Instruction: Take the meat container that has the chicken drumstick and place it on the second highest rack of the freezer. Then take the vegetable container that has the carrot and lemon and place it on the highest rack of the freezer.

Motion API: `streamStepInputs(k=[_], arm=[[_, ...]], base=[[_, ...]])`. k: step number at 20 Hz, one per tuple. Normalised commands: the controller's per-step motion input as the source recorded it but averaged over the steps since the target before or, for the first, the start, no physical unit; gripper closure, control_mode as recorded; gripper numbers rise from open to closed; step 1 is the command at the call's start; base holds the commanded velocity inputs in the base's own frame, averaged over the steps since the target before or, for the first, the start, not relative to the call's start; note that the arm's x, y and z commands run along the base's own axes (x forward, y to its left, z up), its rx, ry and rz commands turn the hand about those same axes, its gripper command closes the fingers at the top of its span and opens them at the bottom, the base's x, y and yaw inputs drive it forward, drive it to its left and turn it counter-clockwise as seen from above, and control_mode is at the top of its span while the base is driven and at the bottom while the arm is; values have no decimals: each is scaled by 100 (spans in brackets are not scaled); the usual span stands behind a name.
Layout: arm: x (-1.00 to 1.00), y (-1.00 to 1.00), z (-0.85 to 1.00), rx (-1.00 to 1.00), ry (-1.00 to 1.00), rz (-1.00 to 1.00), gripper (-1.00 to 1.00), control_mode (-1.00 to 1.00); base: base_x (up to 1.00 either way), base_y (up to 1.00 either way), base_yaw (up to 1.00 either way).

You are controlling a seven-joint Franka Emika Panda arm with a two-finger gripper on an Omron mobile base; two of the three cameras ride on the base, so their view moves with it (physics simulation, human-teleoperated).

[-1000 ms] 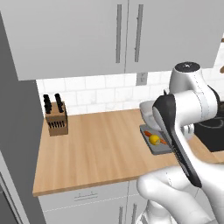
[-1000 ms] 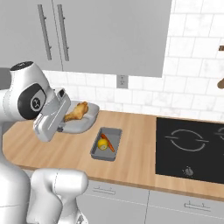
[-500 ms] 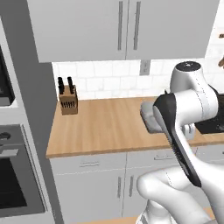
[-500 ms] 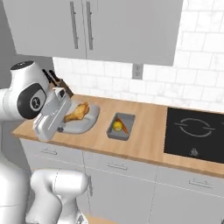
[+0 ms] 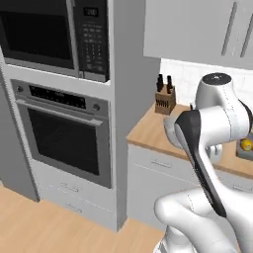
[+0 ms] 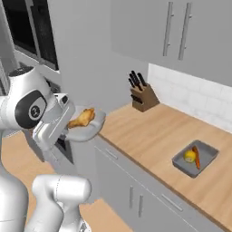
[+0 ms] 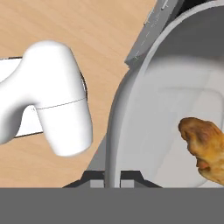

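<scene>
Fingers of mine are clenched on the rim of the meat container, my gripper pinching its near wall, one tip either side of the thin edge in the hand view. That light-grey rounded tub hangs in the air off the left end of the wooden counter, out beyond the counter's edge and in front of the oven column. Inside it lies the chicken drumstick, golden-brown, resting on the tub's floor and much smaller than the tub; in the hand view it sits toward the right of the bowl, apart from the wall I hold.

The vegetable container stands well apart to the right on the counter, a dark-grey straight-walled tray near the front edge. It holds the lemon, small and yellow, at the tray's left side, with the carrot lying just beside it on the right, pointing along the tray. In the left base view a bit of the lemon shows past my arm at the right edge.

A knife block with dark handles stands at the far side of the counter against the tiled wall. Left of the counter are a wall oven and, above it, a microwave.
</scene>
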Motion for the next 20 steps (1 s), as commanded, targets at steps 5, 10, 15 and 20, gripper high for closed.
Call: streamStepInputs(k=[5, 10, 15, 20], arm=[[0, 0, 0, 0, 0, 0, 100, 100], [0, 0, 0, 0, 0, 0, 100, 100], [0, 0, 0, 0, 0, 0, 100, 100], [0, 0, 0, 0, 0, 0, 100, 100]], base=[[-19, 0, 100], [-13, 0, 99], [32, 24, 73], [95, 37, 19]])
